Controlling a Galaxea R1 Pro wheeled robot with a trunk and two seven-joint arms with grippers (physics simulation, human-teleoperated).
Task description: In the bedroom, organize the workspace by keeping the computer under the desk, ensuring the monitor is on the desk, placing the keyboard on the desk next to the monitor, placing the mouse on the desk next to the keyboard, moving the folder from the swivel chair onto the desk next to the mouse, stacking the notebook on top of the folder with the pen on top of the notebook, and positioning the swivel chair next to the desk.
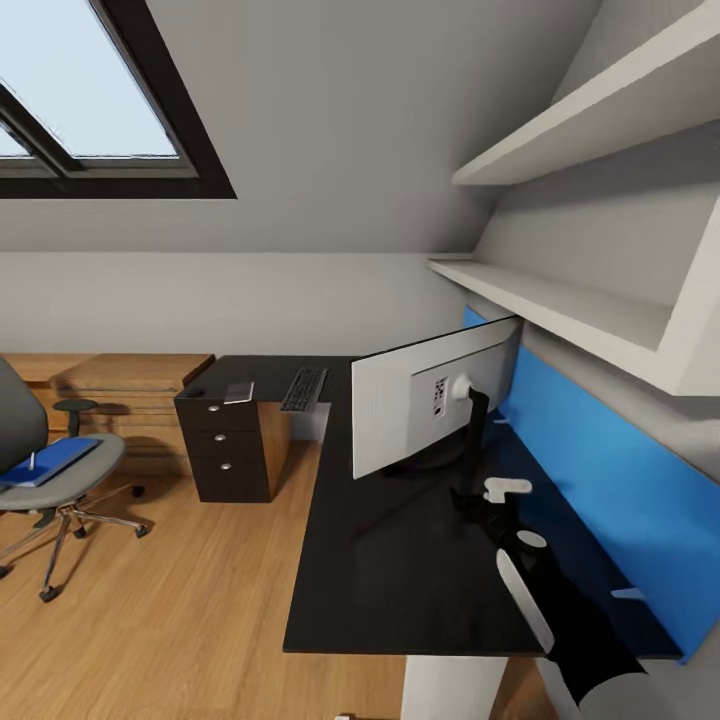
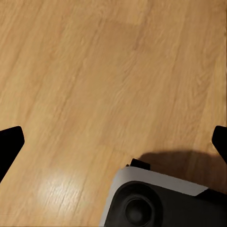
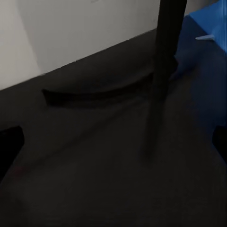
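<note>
The monitor stood on the desk close to its back edge, white back toward the camera, its stand rising from a thin, curved foot. The keyboard lay flat at the desk's far end, with a small grey item, possibly the notebook, just beside it above the drawer unit. The blue folder rested on the seat of the swivel chair, well apart from the desk.

Judgement: the monitor would be top-heavy and fragile at the screen, and is best held low on the stand; the folder is light, thin and stiff, and best pinched at an overhanging edge.

The right arm reached over the desk, its right gripper just beside the stand, empty, fingers spread wide in the right wrist view. The left gripper hung over the wood floor, jaws wide apart, holding nothing.
</note>
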